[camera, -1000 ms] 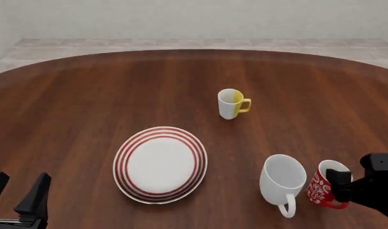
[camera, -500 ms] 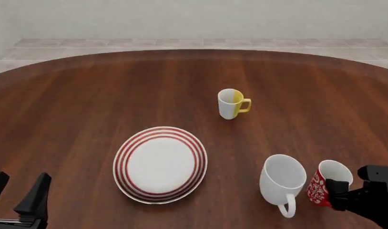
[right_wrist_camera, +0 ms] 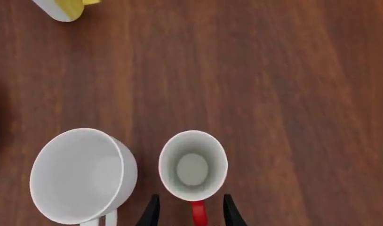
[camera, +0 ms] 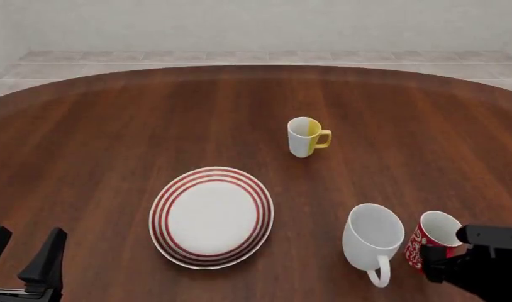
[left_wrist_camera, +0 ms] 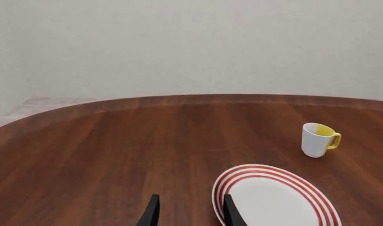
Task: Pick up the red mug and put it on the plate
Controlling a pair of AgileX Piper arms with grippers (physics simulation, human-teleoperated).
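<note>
The red mug (camera: 432, 238) stands upright on the brown table (camera: 113, 138), near the front edge on the right side. It has white swirls on it and is white inside. The big white mug (camera: 372, 237) stands just beside it on its left, so close that it is hard to tell if they touch. The right hand (right_wrist_camera: 190, 212) is just in front of the red mug, on the side where the red handle (right_wrist_camera: 197, 211) sticks out. In the right wrist view its two black fingers (right_wrist_camera: 150, 213) are spread apart, one on each side of the handle, and they do not squeeze it. So the right hand is loose and holds nothing. In the front view the dark arm covers the lower part of the red mug. The plate (camera: 211, 216) with red rings lies flat on the table, well to the left of both mugs, with nothing on it. A small white and yellow mug (camera: 305, 136) stands farther back, well apart from the others. The left hand (camera: 19, 255) is at the front left corner, away from the plate, with its fingers spread wide and nothing between them.
</note>
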